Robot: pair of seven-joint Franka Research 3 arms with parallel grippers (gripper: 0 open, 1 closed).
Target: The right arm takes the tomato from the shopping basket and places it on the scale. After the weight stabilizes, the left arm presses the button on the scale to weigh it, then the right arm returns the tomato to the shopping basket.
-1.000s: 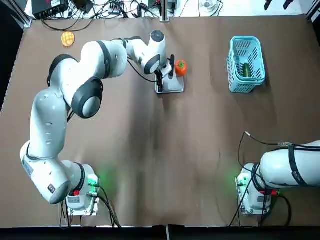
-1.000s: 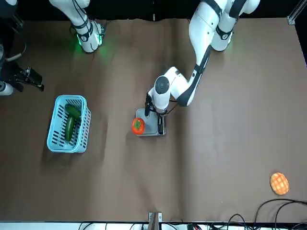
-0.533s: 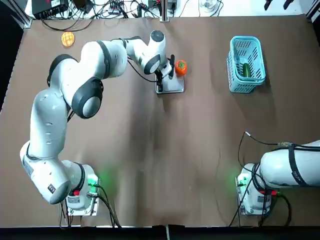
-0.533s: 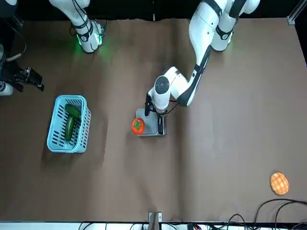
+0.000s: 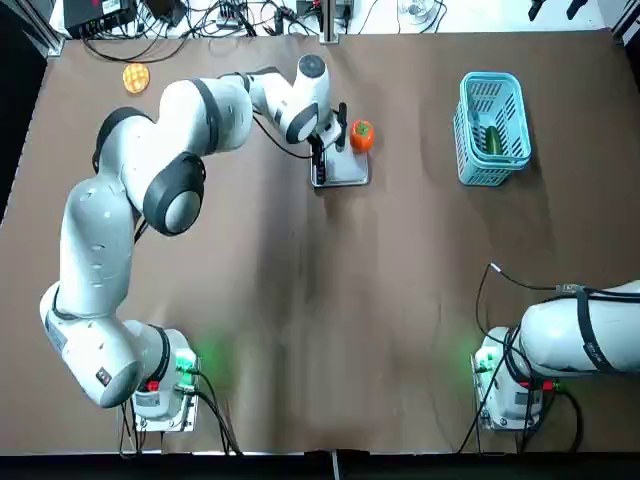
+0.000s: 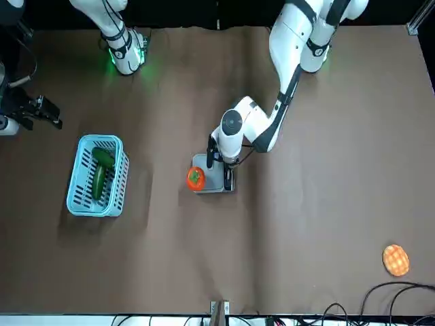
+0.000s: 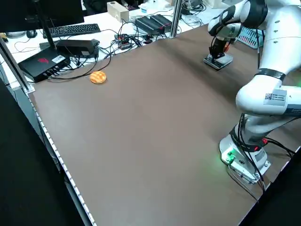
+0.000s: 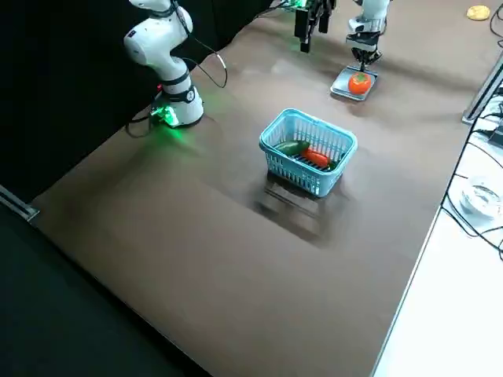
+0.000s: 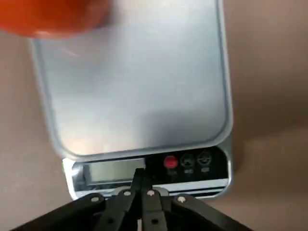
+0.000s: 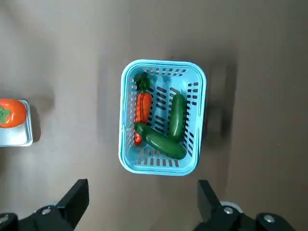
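Left pincer [image 9: 142, 171] clenched — shifted slightly above scale [image 9: 139, 86], tomato [image 9: 53, 14] unmoved, right pincer [image 10: 143, 186] released, apart from basket [image 10: 163, 171]

A brown desk [image 5: 400, 300] carries the scale [image 5: 345, 174], the shopping basket [image 5: 491, 128] well apart from it, and the yellow-orange textured disc [image 5: 136, 78] near some dark cables [image 7: 77, 75], with the bases of both arms standing on it too.

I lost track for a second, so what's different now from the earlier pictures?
The left gripper has shifted slightly to the robot's left and away from its base, and is still over the display edge of the scale. Nothing was gripped or released. The tomato, scale, shopping basket and right arm look unchanged.
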